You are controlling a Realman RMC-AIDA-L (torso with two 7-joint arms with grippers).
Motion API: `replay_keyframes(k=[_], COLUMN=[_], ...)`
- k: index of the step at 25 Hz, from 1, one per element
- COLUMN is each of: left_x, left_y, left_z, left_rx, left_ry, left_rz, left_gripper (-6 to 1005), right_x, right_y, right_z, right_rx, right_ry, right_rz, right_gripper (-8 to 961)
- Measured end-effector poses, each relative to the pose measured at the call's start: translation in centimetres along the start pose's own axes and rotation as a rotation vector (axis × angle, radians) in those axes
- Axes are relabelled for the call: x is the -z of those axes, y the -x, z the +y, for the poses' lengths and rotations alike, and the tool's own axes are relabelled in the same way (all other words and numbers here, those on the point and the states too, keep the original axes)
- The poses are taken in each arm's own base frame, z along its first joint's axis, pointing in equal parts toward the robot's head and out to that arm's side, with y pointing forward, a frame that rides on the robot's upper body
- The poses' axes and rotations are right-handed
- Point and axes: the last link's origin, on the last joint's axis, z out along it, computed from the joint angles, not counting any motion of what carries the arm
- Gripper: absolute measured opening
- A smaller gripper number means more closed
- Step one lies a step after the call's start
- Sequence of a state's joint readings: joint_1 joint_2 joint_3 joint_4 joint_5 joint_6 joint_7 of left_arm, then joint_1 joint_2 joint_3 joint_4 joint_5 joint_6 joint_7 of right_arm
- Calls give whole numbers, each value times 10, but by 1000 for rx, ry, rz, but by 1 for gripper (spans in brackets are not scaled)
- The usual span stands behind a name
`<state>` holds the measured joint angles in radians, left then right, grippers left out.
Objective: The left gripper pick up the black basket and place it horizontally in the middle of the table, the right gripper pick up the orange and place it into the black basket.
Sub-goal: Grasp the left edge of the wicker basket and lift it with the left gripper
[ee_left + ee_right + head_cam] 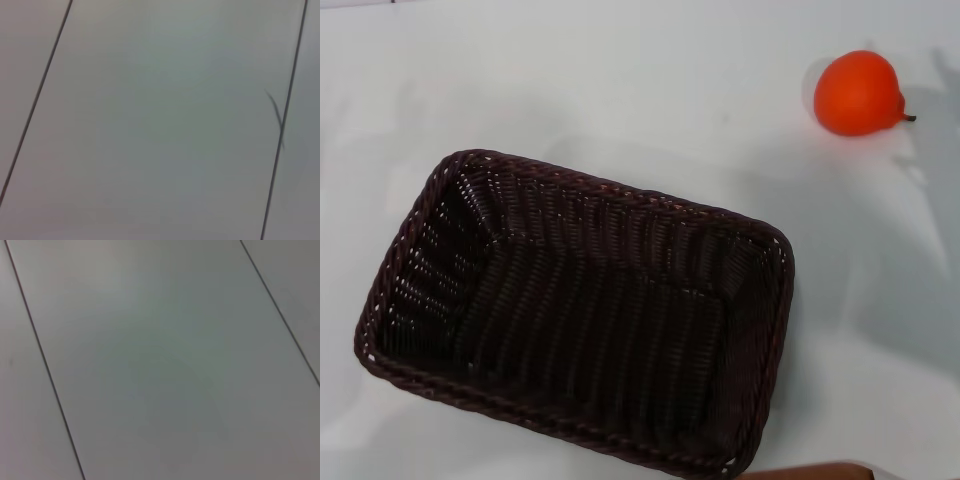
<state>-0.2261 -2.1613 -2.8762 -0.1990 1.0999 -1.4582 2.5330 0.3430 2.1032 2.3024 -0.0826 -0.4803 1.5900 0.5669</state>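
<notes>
— Neither gripper appears in any view, left or right, but the left one is partly open and the right one fully open. Both wrist views show only a pale grey surface crossed by thin dark lines.

— What is in the head view, then?

— Biggest is the white table [620, 80], smooth and plain, filling the frame. On it sits the black basket [582, 313], taking up the lower left and centre. It is rectangular, woven, very dark brown-black, with a braided rim, sloping sides and rounded corners. It stands upright with its opening facing up, and its long side runs at a slant, from the left of the frame down toward the lower right. Nothing lies inside it.

— And the fruit?

— That orange [858, 93] rests on the table in the upper right of the frame, well apart from the basket. It is small, round, bright orange-red, with a short dark stem pointing toward the right edge.
</notes>
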Motion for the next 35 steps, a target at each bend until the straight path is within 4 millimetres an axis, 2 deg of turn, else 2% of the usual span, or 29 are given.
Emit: replay_keyframes(k=[19,27,35], left_x=[-4,-24,-38], left_y=[-5,-30,-82], left_z=[-3,-8,-12], left_rx=[40,93,13], left_ry=[43,301,434], left_rz=[-12,-204,-355], left_gripper=[619,618,616], right_x=[0,-1,-3], right_y=[-1,-1,-4], right_z=[-1,0,2], right_rx=[-28,-36,-40], right_ry=[-7,-9,-6], right_rz=[2,4,14], right_gripper=[912,912,911])
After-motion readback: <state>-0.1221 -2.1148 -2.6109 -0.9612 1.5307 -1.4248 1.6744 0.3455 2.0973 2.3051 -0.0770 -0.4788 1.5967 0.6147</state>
